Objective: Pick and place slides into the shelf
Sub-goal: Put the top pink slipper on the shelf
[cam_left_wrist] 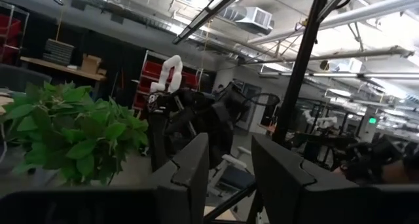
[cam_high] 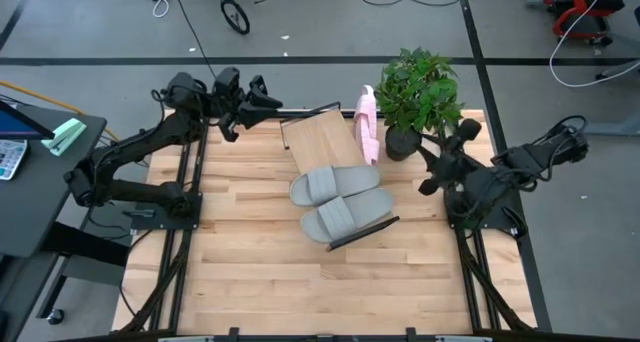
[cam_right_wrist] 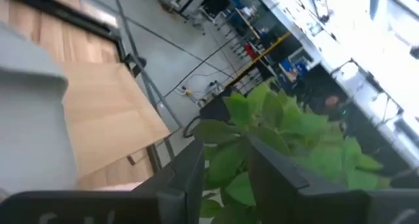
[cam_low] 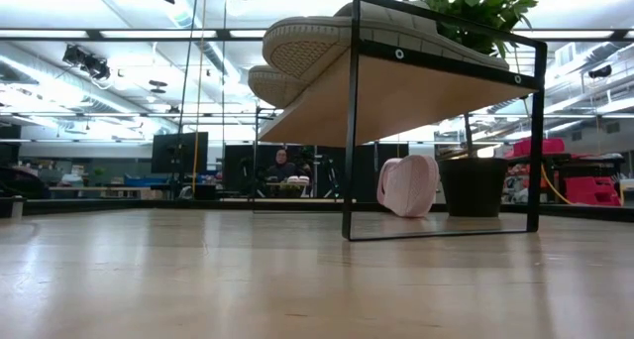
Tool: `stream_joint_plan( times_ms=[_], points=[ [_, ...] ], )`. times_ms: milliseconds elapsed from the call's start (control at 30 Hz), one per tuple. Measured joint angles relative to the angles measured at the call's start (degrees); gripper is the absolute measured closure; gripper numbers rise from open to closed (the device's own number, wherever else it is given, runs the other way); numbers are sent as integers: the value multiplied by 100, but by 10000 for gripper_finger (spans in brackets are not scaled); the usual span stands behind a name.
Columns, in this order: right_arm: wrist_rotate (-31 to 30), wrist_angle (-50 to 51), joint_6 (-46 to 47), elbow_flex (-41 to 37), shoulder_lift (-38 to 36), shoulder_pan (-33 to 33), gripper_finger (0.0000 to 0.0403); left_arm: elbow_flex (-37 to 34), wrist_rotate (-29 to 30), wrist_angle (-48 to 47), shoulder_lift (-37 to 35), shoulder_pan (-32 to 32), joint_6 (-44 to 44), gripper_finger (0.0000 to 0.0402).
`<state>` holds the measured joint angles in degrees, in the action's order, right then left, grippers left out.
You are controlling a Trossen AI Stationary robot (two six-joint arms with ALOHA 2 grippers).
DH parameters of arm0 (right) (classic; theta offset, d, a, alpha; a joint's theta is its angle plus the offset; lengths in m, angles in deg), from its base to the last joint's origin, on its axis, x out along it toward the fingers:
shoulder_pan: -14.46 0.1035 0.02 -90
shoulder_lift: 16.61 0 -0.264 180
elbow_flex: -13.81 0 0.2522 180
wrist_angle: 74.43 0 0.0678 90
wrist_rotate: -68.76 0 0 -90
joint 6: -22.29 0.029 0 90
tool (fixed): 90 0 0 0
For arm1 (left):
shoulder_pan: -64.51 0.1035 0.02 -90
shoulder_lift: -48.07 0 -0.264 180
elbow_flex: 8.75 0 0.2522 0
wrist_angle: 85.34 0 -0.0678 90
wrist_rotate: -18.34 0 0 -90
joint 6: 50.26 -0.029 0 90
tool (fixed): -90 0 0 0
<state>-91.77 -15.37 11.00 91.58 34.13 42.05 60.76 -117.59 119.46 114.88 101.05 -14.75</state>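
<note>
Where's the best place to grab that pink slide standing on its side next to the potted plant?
Probably the long upper edge of the pink slide, coming from straight above. It stands on its side between the shelf and the potted plant, so only that narrow top edge is free; the plant's leaves crowd the side nearer the right gripper.

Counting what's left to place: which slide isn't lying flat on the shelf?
The pale pink slide, standing on its edge beside the potted plant; both grey slides lie flat on the shelf.
</note>
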Motion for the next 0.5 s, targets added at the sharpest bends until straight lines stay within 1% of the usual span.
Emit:
stream_joint_plan(
  times_ms=[133, 267, 400, 500],
  points=[
    [144, -1, 500, 395, -23, -6, 284, 0, 2, -203, 4, 2, -194, 287],
    [548, -14, 544, 1184, -24, -5, 284, 0, 2, -284, 4, 7, -329, 286],
    [563, -19, 541, 2016, -26, -9, 284, 0, 21, -298, 85, 7, -366, 283],
    [440, -16, 535, 2546, -28, -77, 284, 2, 22, -266, 156, 37, -366, 286]
  ],
)
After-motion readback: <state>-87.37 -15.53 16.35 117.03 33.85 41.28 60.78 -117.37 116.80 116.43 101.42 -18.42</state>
